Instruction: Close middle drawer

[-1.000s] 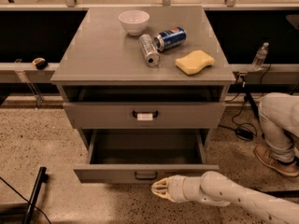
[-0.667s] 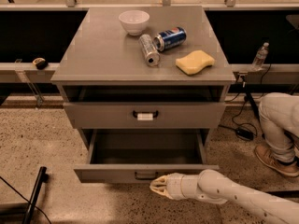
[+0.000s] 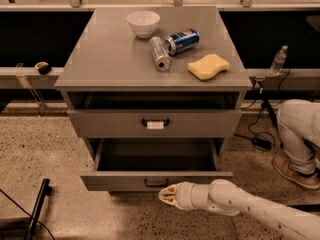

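Note:
The middle drawer is pulled far out of the grey cabinet, and its dark inside looks empty. Its flat grey front carries a small plain black handle. My gripper sits low in front of the cabinet, just below and slightly right of that handle, close to the drawer front. Its cream fingers point left and look shut on nothing. The arm comes in from the lower right. The lowest drawer is hidden under the open one.
The top drawer, with a white tag on its handle, stands slightly out. On the cabinet top are a white bowl, two lying cans and a yellow sponge. A person's leg is at the right.
My gripper has edged slightly left and towards the drawer front. The middle drawer is open slightly less than before.

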`<state>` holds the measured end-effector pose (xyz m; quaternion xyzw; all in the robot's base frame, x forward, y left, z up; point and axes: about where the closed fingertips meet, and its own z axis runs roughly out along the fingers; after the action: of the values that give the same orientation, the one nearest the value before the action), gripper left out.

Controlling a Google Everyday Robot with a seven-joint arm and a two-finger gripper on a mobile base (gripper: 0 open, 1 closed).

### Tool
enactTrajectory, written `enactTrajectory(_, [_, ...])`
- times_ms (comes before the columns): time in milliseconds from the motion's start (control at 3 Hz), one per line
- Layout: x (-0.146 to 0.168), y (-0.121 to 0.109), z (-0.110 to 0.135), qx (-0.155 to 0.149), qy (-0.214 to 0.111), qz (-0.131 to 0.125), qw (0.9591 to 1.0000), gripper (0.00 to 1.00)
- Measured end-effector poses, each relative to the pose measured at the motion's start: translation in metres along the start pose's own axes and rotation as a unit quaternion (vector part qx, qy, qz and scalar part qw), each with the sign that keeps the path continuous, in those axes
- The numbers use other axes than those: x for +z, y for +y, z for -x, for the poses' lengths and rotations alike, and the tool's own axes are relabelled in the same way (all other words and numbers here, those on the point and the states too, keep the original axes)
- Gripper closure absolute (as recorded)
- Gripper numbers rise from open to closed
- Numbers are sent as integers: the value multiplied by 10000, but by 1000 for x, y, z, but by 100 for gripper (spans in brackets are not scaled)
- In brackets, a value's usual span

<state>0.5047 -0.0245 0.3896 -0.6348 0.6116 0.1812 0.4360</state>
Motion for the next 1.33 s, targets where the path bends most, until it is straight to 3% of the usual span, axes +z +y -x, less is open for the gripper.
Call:
enactTrajectory(667, [6, -58, 14, -75, -196, -274, 9994, 100])
enactTrajectory(1333, [10, -110, 19, -36, -183, -395, 9990, 100])
